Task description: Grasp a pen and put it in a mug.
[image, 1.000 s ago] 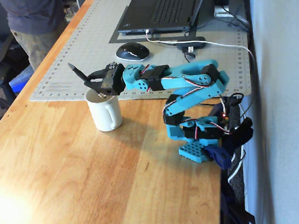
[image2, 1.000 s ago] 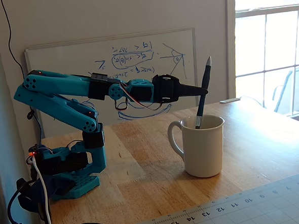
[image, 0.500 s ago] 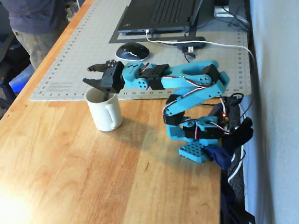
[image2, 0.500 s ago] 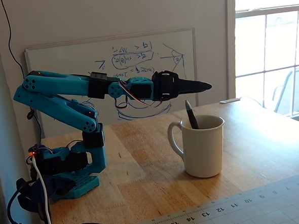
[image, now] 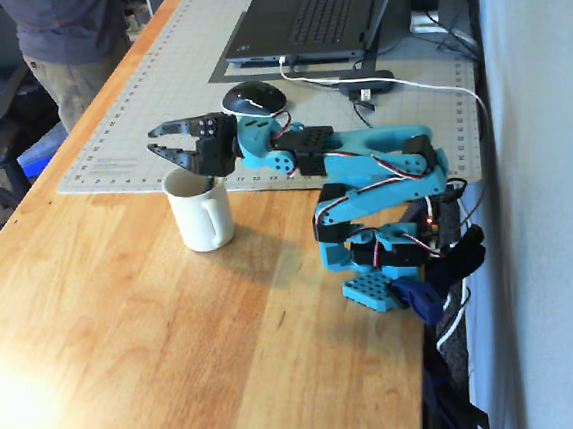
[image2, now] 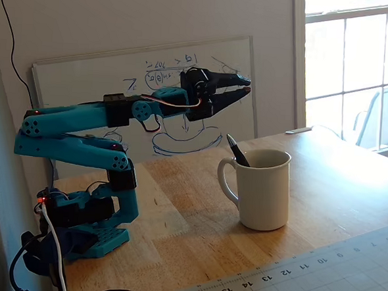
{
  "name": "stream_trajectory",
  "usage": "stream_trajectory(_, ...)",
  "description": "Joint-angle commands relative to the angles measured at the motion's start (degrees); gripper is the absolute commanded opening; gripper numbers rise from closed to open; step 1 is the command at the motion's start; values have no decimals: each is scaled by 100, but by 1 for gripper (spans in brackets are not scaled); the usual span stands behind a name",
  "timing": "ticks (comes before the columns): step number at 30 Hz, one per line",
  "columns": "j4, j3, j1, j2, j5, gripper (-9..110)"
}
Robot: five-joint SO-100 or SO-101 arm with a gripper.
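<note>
The black two-finger gripper [image2: 245, 84] sits in the upper middle of a fixed view, its jaws parted a little and holding nothing, raised above and behind the plain cream-white ceramic mug [image2: 262, 189]. In the other fixed view the gripper [image: 160, 145] shows left of centre, its fingers reaching out just over the mug [image: 202, 212]. The slim dark blue pen [image2: 237, 151] already stands inside the mug, leaning against the rim on the handle side with only its dark pointed end above the lip; in the view from the far side just a short dark sliver of the pen [image: 210, 184] shows at the mug's mouth.

The task looks all but done, so the main risk, as I judge it, lies in the retreat. The gripper is close above the rim, and a low or sideways swing of the teal plastic arm [image2: 83, 122] could clip the protruding pen tip or the rim, levering the pen out or nudging the mug across the wooden desk [image2: 351, 168]. The pen leans rather than stands upright, so a knock could tip it over the edge.

The mug stands upright, loop handle towards the arm, near the grey cutting mat [image: 146, 96].
</note>
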Motion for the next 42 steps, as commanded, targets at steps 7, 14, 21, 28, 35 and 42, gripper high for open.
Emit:
stream_trajectory(7, 158, 888, -466, 879, -1898, 3)
stream_trajectory(14, 2364, 1301, -633, 1925, -1916, 2)
stream_trajectory(21, 5484, 1336, -677, 2874, -1942, 3)
stream_trajectory(28, 7471, 1310, -694, 3041, -1942, 3)
stream_trajectory(35, 7699, 1345, -879, 3041, -1854, 3)
stream_trajectory(42, 7699, 1354, -1055, 3059, -1846, 3)
